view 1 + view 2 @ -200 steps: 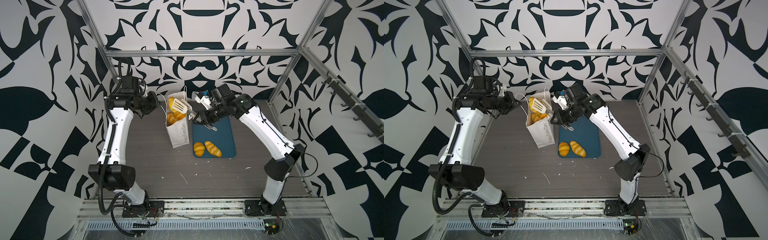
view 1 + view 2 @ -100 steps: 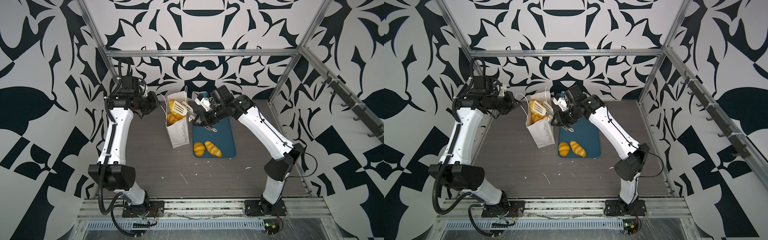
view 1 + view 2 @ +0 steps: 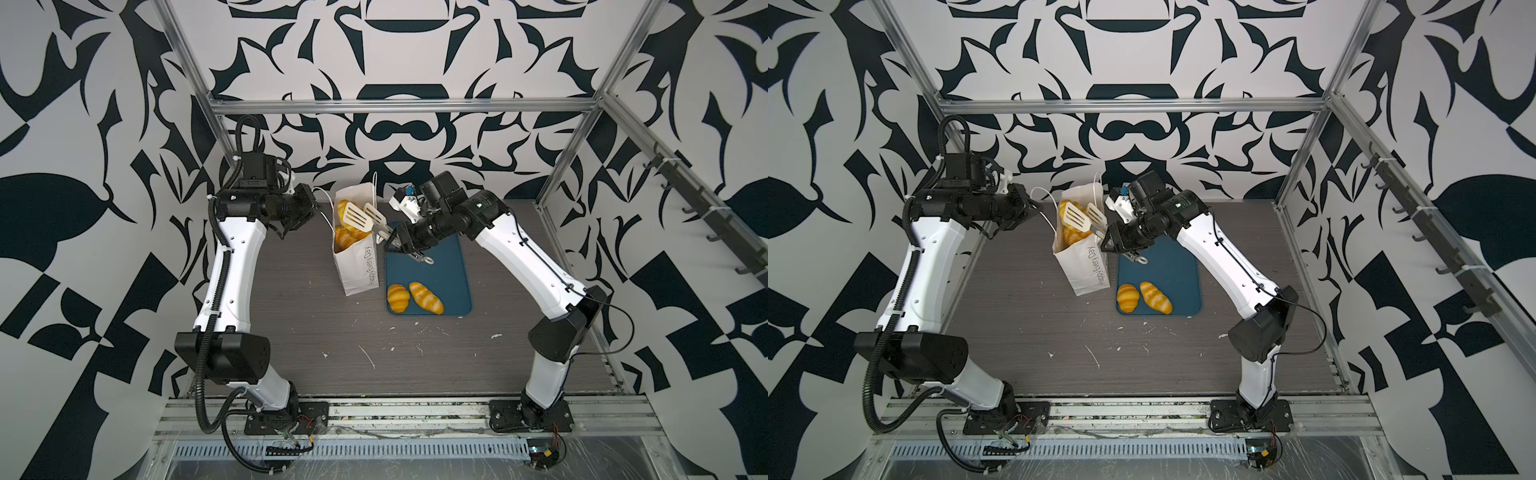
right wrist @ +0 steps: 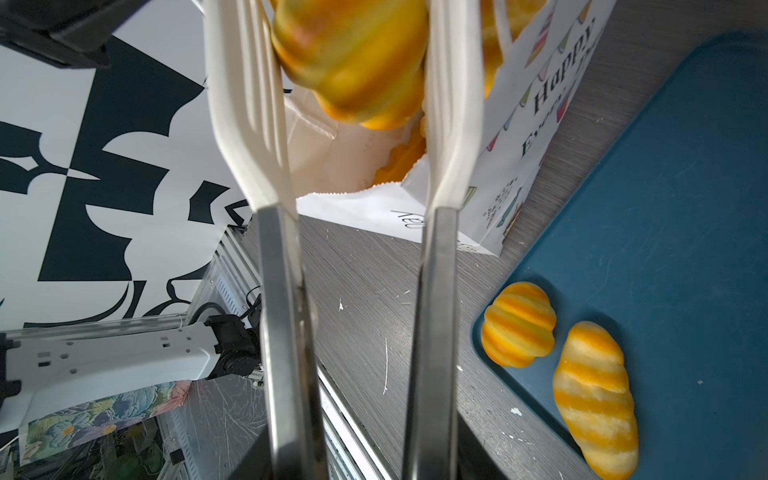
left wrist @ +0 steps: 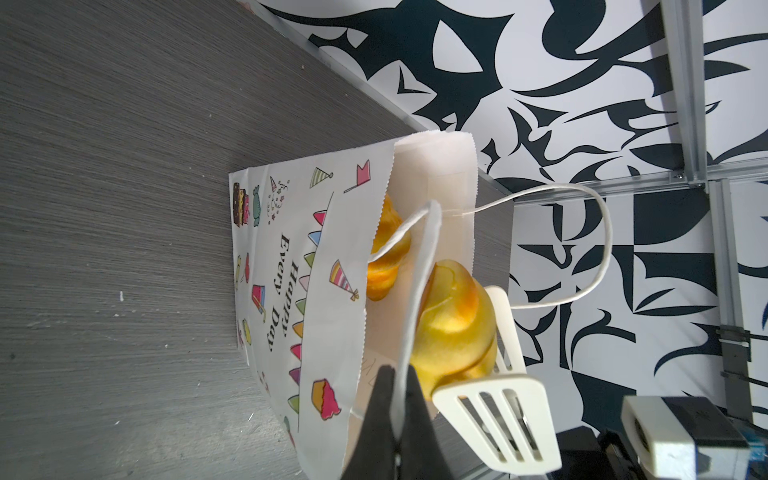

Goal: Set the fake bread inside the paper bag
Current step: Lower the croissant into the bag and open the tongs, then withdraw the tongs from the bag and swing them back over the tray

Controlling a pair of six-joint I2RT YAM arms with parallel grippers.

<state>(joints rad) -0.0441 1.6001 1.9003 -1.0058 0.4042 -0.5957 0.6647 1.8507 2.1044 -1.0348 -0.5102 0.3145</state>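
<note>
The white paper bag stands upright left of the blue tray, with several pieces of fake bread inside. My left gripper is shut on the bag's cord handle and holds the mouth open. My right gripper is shut on the metal arms of white slotted tongs. A glossy orange bread piece sits between the tong blades just over the bag's mouth, blurred. A croissant and a striped loaf lie on the tray's near end.
The blue tray lies flat right of the bag, under my right forearm. A small metal ring hangs from the tongs over it. Patterned walls and aluminium posts close in the back and sides. White flecks dot the grey table.
The tong blades have spread a little over the bag's mouth. The left arm and the bag have stayed where they were.
</note>
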